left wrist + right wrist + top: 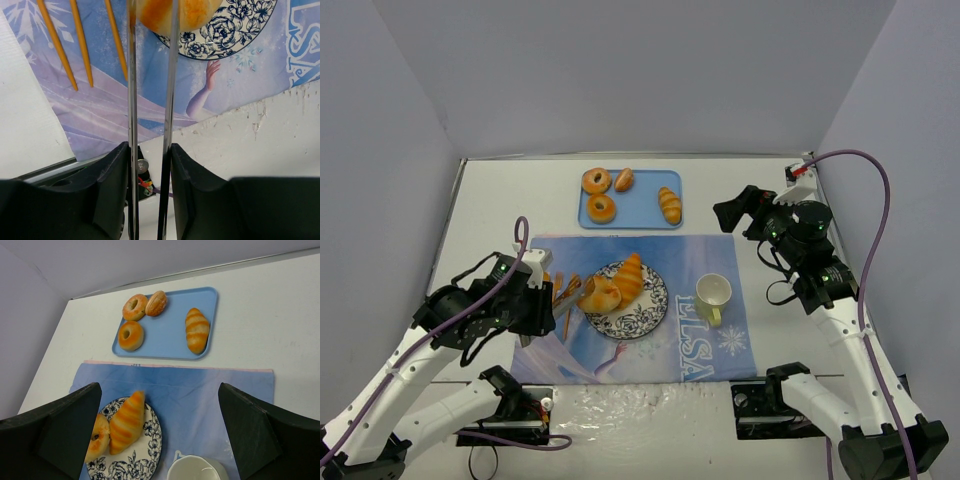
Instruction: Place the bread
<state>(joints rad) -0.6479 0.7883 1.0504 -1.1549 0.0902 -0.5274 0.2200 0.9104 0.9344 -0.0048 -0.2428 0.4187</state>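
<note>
On the placemat [720,260], left side: what did you log for the left gripper [542,300]? (reviewer)

I logged its fingers [115,190] drawn in against a pair of thin tongs [131,100]. The blades ran forward from between them, and their far ends clasped a round orange bread [155,15]. (operator)

Where was that bread? (reviewer)

It was at the left rim of the floral plate [645,315], just beside a striped long roll [629,276] that lay across the plate. I could not tell from my views whether the round bread rested on the plate or hung just above it. Three orange chopsticks [563,292] lay on the mat beside the tongs. (operator)

And the right gripper [748,205]? (reviewer)

I noted its fingers spread wide with nothing between them. It was raised over the right side of the table, well apart from the plate. Its wrist camera looked down on the blue tray [165,325] beyond the mat. The tray carried two ring doughnuts, a small round roll and another striped roll. A white mug [712,293] stood on the mat to the right of the plate. (operator)
</note>
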